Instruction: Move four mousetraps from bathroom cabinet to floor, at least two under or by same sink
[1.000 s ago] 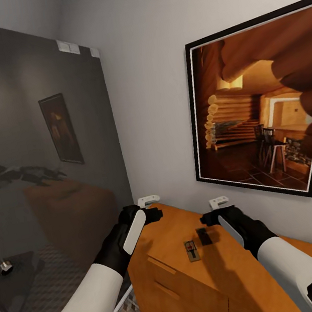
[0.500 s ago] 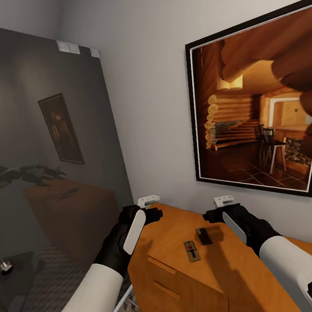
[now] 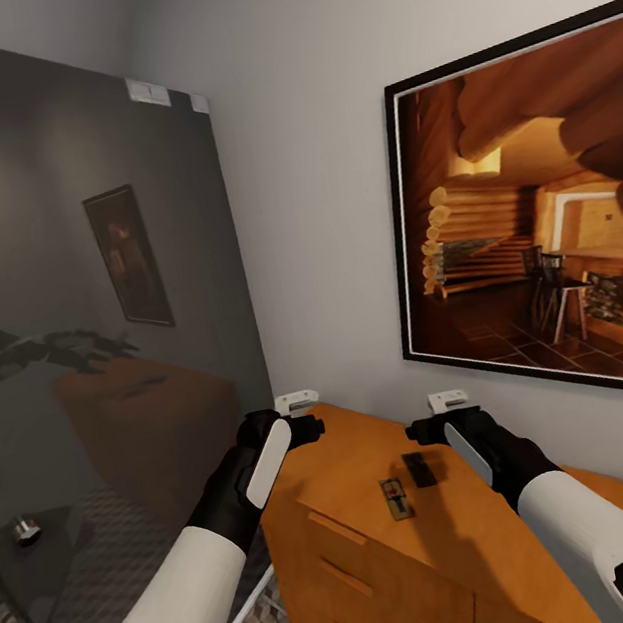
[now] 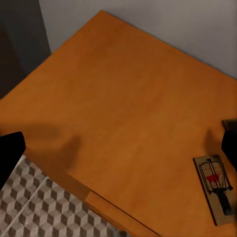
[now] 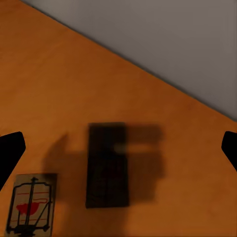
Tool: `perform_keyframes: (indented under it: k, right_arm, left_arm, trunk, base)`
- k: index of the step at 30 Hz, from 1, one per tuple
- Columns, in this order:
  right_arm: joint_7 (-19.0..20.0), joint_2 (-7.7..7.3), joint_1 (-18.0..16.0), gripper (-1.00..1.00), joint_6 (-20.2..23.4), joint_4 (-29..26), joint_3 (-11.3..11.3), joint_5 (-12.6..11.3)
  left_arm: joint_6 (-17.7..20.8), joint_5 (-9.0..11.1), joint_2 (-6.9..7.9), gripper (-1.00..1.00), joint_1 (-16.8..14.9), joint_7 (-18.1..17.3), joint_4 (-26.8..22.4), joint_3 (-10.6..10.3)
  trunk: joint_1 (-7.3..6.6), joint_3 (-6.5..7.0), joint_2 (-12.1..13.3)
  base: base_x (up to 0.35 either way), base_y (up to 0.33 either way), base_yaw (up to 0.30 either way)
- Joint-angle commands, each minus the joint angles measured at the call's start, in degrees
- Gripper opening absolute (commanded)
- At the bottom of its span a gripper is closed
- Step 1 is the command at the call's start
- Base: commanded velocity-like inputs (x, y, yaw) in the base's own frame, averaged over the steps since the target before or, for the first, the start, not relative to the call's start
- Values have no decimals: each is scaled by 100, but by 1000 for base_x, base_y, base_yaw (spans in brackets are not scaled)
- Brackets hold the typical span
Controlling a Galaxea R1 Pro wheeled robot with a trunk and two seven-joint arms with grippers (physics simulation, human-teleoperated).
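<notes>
From the head camera I see two mousetraps [image 3: 396, 497] on the cabinet [image 3: 493, 545] top, just left of my right gripper [image 3: 448, 412], long axes running near-to-far. My left gripper [image 3: 299, 410] hovers farther off. In the right wrist view, the shadowed trap [image 5: 107, 165] sits between spread fingers. The left wrist's fingers are released too.

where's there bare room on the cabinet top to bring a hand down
The cabinet top is bare between its left corner and the lit mousetrap, under the left gripper. Another bare strip runs along the wall behind the dark mousetrap. The only crowded spot is mid-top, where the two traps lie near each other, just left of the right gripper.
</notes>
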Motion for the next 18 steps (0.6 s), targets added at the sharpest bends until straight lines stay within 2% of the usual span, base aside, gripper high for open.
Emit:
perform_keyframes:
  k: [1,18]
  right_arm:
    - [-49,-8,-2,100,21,-8,41,-59]
    - [-83,-8,-2,100,13,-8,57,-42]
  left_arm:
    - [8,58,0,100,-2,55,-4,-6]
    - [8,58,0,100,-2,56,-4,-6]
  trunk:
    - [3,-3,-5]
    - [3,-3,-5]
  base:
    - [0,56,0]
    - [0,10,0]
